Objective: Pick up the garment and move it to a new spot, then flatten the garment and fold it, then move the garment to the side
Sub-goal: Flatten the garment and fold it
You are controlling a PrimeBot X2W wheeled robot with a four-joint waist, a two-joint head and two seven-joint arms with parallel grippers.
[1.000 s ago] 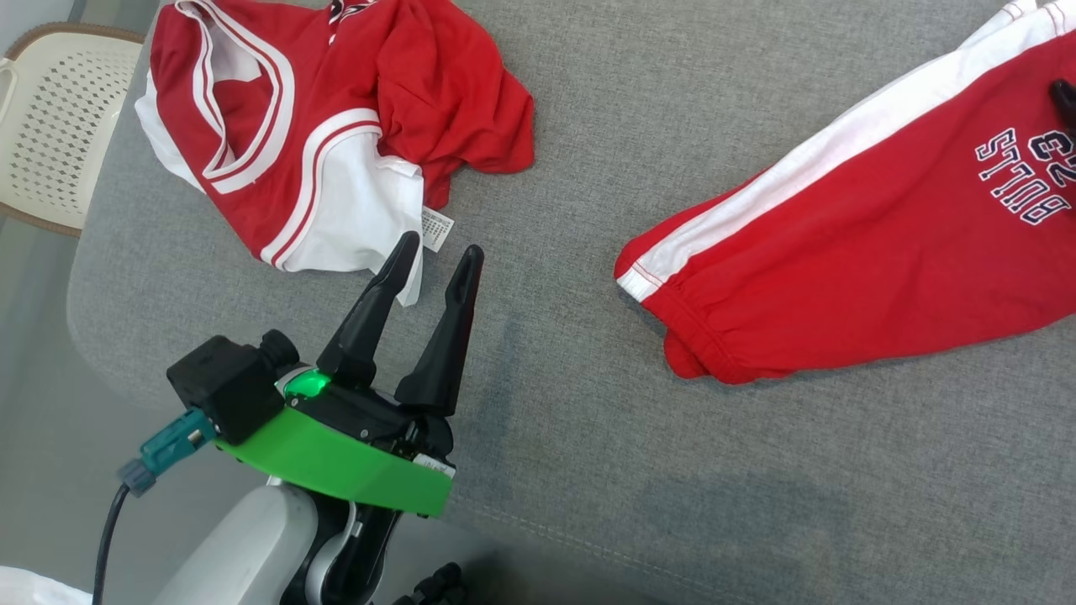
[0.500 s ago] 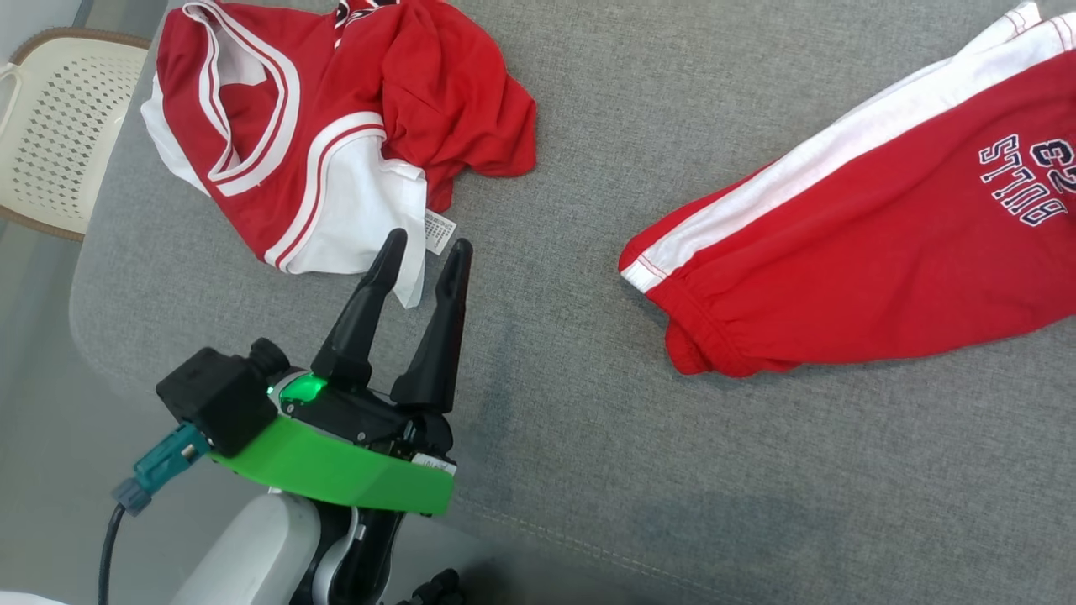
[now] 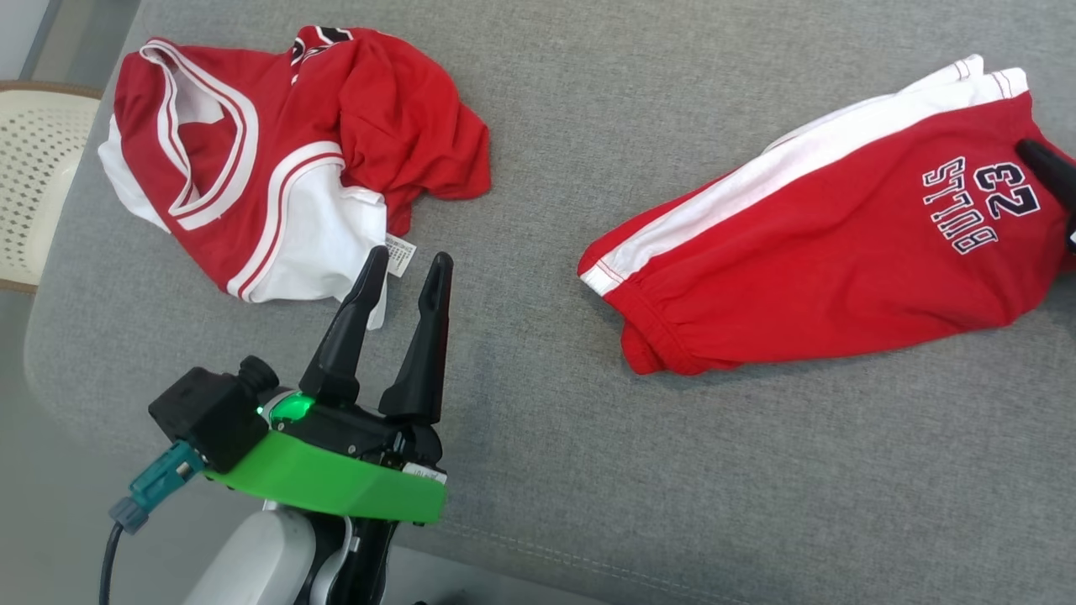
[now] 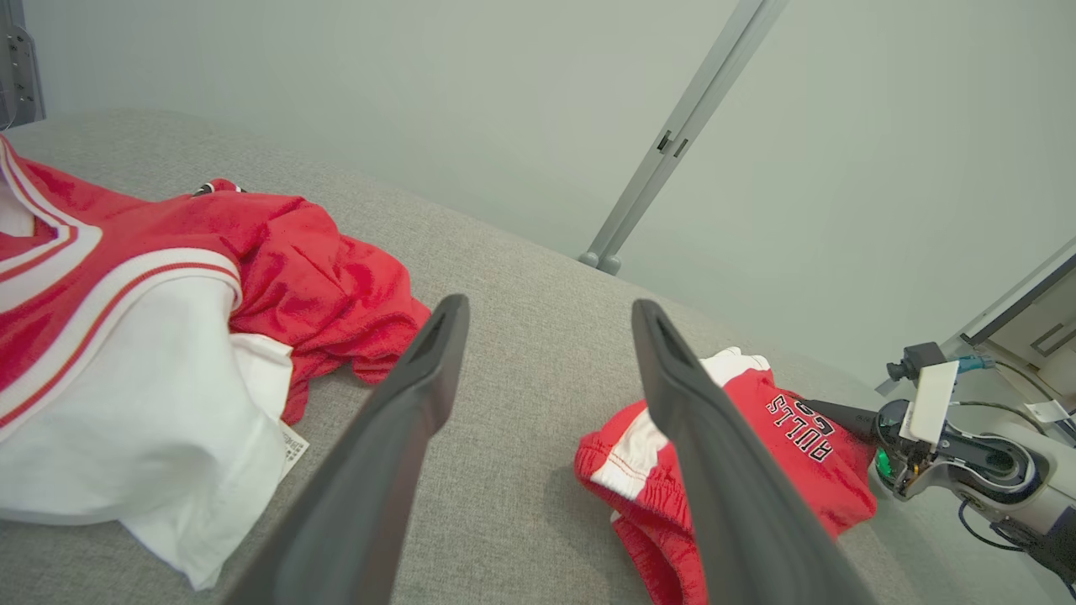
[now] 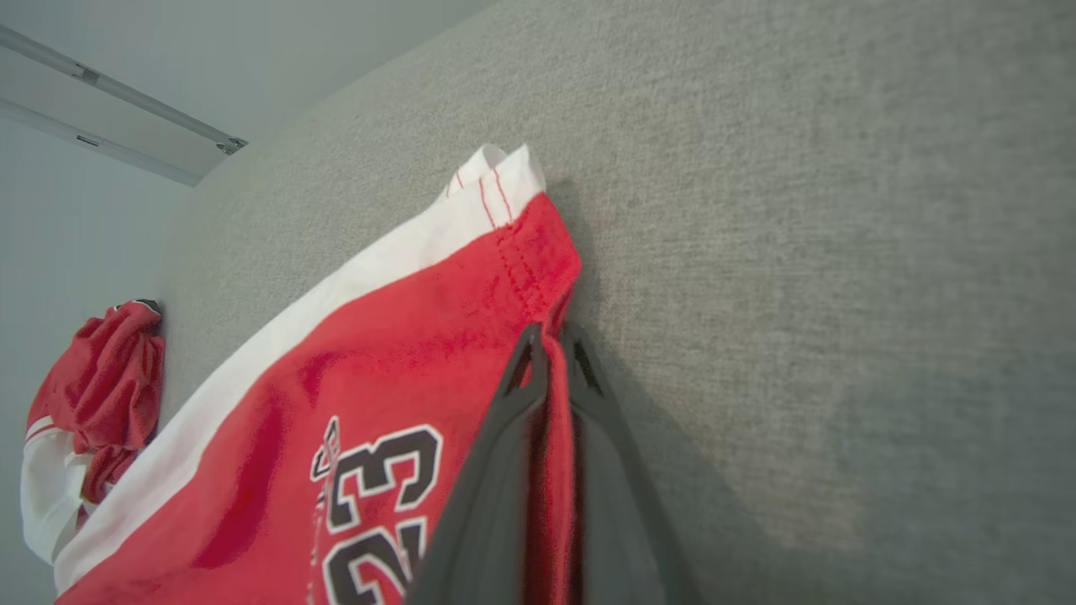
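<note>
A crumpled red and white jersey (image 3: 277, 160) lies at the left on the grey cushion (image 3: 538, 487). The left gripper (image 3: 409, 262) reaches up the head view from the lower left, fingers spread, one tip over the jersey's white hem (whether it touches, I cannot tell). To the right the red shorts (image 3: 807, 269) lie flat, their long axis slanting from the gathered end at lower left to the leg hem at upper right. The right gripper (image 5: 551, 338) enters from the right edge, pinching red fabric near that hem.
</note>
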